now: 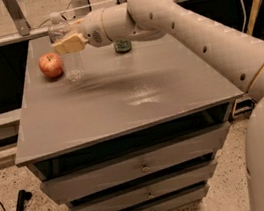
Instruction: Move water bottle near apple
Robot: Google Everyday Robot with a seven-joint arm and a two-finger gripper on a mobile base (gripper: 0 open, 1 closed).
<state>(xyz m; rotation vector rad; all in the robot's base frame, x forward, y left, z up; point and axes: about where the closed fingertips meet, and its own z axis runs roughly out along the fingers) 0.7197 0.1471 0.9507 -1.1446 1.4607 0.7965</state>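
The water bottle (73,67) is clear, thin plastic with a white cap. It stands upright near the back left corner of the table (135,96), just beside the apple (51,65) and on its right. A narrow gap shows between the two. The claw (67,43) is clamped across the bottle's middle. One pale yellow, flat-sided finger (71,43) lies in front of the bottle, and the other is hidden behind it. The finger covers the label band, so no writing can be read. I cannot tell whether the bottle's base rests on the table or hangs just above it.

The apple is round and red, with a paler yellowish patch on its upper side. It sits on the table top, a smooth, matte grey slab with a dull sheen near its centre.

The arm (183,22) is made of smooth, cream-coloured rounded shells and reaches in from the right. It hides most of a dark green can (122,45), of which only the lower part shows. Under the table top are grey drawers (133,168) with small metal knobs.
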